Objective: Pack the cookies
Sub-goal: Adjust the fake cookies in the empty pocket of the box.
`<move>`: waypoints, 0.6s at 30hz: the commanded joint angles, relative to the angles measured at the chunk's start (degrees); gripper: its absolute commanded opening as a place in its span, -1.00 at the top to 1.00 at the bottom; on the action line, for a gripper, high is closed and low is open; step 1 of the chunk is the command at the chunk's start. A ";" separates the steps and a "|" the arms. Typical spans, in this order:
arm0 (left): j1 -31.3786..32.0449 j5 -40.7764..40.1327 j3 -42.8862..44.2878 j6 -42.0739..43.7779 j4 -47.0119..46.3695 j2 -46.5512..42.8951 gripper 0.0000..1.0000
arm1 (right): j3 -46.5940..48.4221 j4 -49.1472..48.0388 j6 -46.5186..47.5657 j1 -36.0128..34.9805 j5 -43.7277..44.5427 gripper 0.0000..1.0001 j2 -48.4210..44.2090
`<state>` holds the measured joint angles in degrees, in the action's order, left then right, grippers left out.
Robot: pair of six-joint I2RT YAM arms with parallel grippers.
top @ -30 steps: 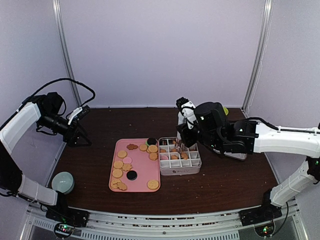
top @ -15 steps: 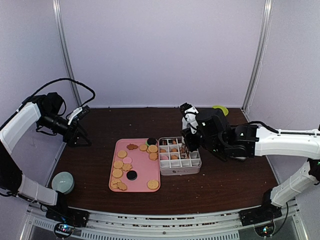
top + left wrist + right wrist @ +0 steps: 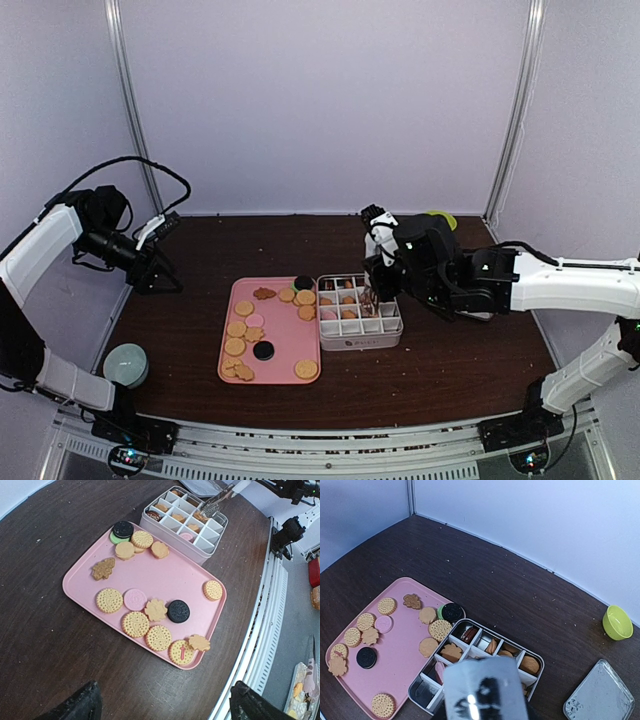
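Note:
Several cookies (image 3: pixel 240 330) lie on a pink tray (image 3: pixel 290 345): golden rounds, flower shapes, a pink one, dark ones (image 3: pixel 178 611). Right of it stands a white divided box (image 3: pixel 360 342) with cookies (image 3: pixel 451 652) in some compartments. My right gripper (image 3: pixel 375 262) hovers over the box, shut on metal tongs (image 3: pixel 220 501) whose tips reach down into a compartment right of the middle. In the right wrist view the tongs (image 3: pixel 485 690) hide the fingers. My left gripper (image 3: pixel 165 278) hangs open far left of the tray, with nothing between its fingers (image 3: pixel 75 707).
A yellow-green bowl (image 3: pixel 617 622) sits at the back right, and a metal lid (image 3: pixel 602 695) lies right of the box. A pale green round object (image 3: pixel 126 364) stands near the table's front left corner. The front edge rail (image 3: pixel 265 610) runs close to the tray.
The right gripper has shifted slightly right and lower with the tongs over the box. The left arm has not moved.

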<state>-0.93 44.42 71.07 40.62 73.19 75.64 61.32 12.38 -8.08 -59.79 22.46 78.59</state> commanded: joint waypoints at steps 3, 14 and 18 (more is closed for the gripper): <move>-0.55 1.81 1.97 0.82 0.29 0.65 -0.82 | 0.29 -1.13 0.17 0.17 -4.70 0.52 -0.61; -0.56 2.06 1.92 0.95 0.47 0.63 -0.82 | 1.63 -1.29 2.50 0.46 -3.23 0.50 -2.69; -0.57 1.22 2.15 0.40 0.40 0.85 -0.83 | 7.09 -2.01 3.47 -0.45 -4.72 0.48 -0.67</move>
<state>-0.93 44.91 71.66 40.62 73.47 76.14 62.30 13.28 -6.11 -59.70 18.04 78.06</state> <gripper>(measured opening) 0.909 0.258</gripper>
